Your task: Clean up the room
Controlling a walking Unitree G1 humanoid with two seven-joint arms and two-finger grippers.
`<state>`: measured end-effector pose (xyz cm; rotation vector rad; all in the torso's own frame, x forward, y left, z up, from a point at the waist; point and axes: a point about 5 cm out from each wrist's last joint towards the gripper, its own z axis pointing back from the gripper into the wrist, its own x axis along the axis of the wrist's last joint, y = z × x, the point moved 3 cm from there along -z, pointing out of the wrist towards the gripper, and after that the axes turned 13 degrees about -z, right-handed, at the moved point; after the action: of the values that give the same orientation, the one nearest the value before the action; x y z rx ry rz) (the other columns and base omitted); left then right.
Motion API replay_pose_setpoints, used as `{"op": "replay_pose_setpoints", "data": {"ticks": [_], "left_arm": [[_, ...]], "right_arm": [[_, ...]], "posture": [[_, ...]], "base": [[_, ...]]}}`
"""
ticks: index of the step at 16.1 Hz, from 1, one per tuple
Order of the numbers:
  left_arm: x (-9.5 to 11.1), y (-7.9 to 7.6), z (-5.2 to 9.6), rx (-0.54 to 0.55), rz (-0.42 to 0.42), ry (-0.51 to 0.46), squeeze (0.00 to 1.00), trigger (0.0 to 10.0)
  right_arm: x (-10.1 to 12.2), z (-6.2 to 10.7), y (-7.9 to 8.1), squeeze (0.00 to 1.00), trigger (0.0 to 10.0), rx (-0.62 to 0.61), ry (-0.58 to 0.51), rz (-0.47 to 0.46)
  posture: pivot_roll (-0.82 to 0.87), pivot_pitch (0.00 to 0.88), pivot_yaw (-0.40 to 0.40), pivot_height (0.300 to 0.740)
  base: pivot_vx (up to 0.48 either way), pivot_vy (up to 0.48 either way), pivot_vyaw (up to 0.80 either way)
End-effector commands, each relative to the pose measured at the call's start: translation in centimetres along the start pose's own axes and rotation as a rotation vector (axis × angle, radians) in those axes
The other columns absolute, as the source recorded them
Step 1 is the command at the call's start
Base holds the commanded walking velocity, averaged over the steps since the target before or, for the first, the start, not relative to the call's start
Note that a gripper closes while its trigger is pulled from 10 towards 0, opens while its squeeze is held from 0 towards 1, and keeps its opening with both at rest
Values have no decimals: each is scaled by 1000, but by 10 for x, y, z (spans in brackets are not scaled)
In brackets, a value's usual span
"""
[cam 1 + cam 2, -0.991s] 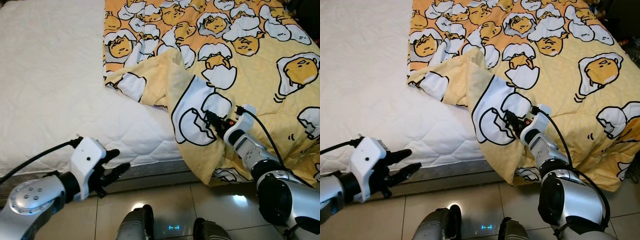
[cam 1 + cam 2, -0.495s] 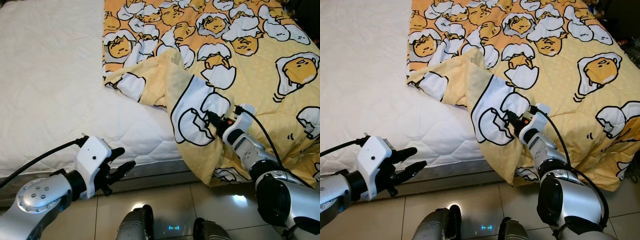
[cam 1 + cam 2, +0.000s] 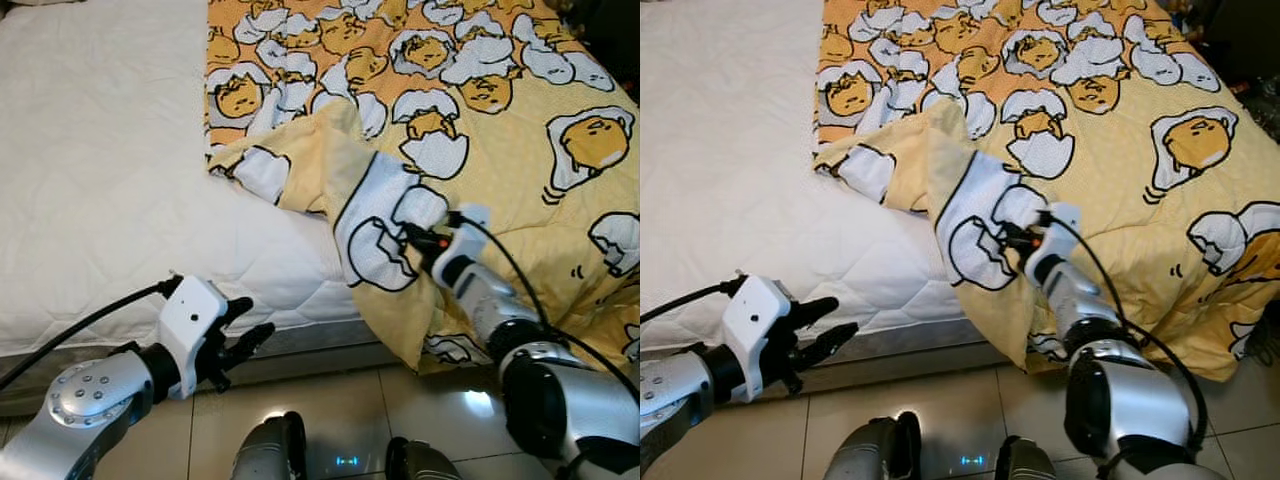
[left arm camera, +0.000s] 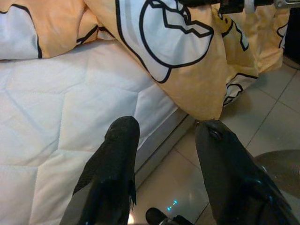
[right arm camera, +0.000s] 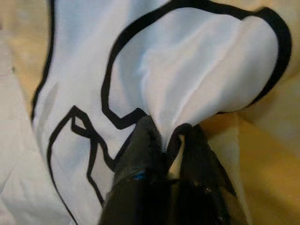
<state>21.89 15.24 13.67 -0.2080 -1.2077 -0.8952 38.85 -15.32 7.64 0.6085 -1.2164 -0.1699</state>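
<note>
Right arm extended forward from the lower right, forearm angled up and toward the robot's left, cable looping along it. Right pincer [image 3: 412, 234] is clenched on a fold of the blanket [image 3: 500, 120]; the right wrist view shows both black fingers [image 5: 140, 154] pressed together with white printed cloth bunched between them. The grip sits on a white eggshell figure near the blanket's folded-back corner.

The blanket is yellow with a cartoon egg print. It covers the right part of the bed, and its near edge hangs over the bed's front side toward the floor [image 3: 470, 400]. One corner is turned back on itself, lying in a rumpled ridge on the mattress [image 3: 100, 180], just left of the gripped spot. The mattress is white and quilted, bare on the robot's left.

Left arm is bent low at the lower left, wrist housing white, cable trailing off behind. Left pincer [image 3: 243, 325] is released, fingers [image 4: 117, 159] spread apart and grasping nothing. It hovers in front of the bed's front edge, above the tiled floor, pointing toward the hanging blanket corner, apart from it.
</note>
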Motion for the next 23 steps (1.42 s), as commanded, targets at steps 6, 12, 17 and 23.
{"op": "replay_pose_setpoints", "data": {"ticks": [6, 12, 17, 23], "left_arm": [[-6, 8, -3, 31, 21, -4, 0, 10000], [-16, 37, 12, 155, 5, 27, 0, 10000], [-20, 47, 17, 196, 7, 31, 0, 10000], [-19, 39, 3, 155, 9, 17, 0, 10000]], "right_arm": [[-38, -4, 63, 0, 0, 393, 109, 102], [-117, 40, 150, 0, 0, 1006, 444, 189], [-120, 104, 170, 0, 0, 1377, 761, 129], [-146, 92, 114, 1000, 10000, 970, 823, 391]], "posture": [[109, 86, 73, 740], [119, 63, 62, 740], [108, 50, 61, 740], [83, 49, 75, 740]], "base": [[0, 0, 0], [0, 0, 0], [0, 0, 0], [0, 0, 0]]}}
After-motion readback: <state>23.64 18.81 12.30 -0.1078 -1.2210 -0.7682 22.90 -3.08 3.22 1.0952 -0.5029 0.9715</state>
